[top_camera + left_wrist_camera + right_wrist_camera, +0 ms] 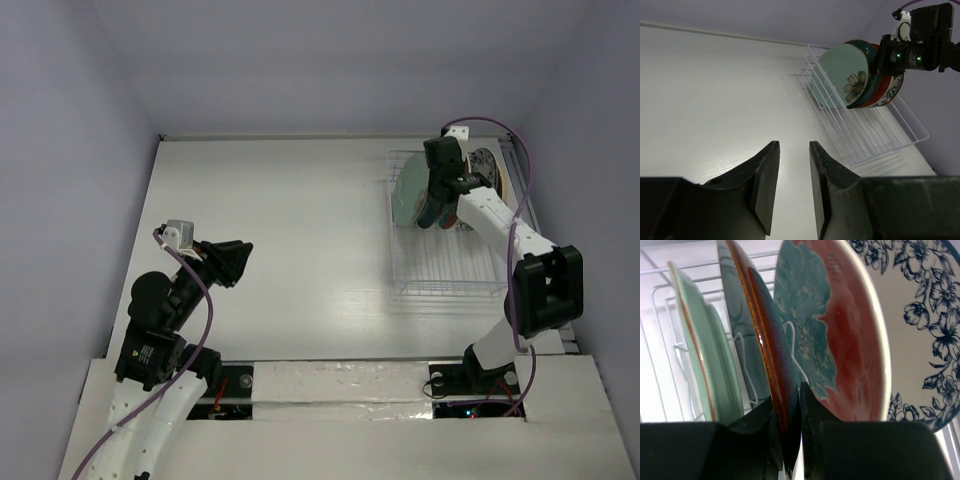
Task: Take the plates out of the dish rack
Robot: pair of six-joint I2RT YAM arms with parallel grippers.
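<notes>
The white wire dish rack (445, 270) stands at the right of the table. Several plates stand upright at its far end. In the right wrist view they are, left to right, a pale mint green plate (695, 340), a dark teal plate (762, 325) with a brown rim, a red-and-teal floral plate (840, 340) and a white plate with a blue patterned rim (920, 340). My right gripper (788, 392) is shut on the dark teal plate's rim, one finger on each side. My left gripper (794, 145) is open and empty over the bare table, far left of the rack (875, 135). No cream-yellow plate is visible.
The white table (290, 230) is walled by pale panels at the back and both sides. The rack's near half holds no plates. The right arm (500, 220) reaches over the rack's right side.
</notes>
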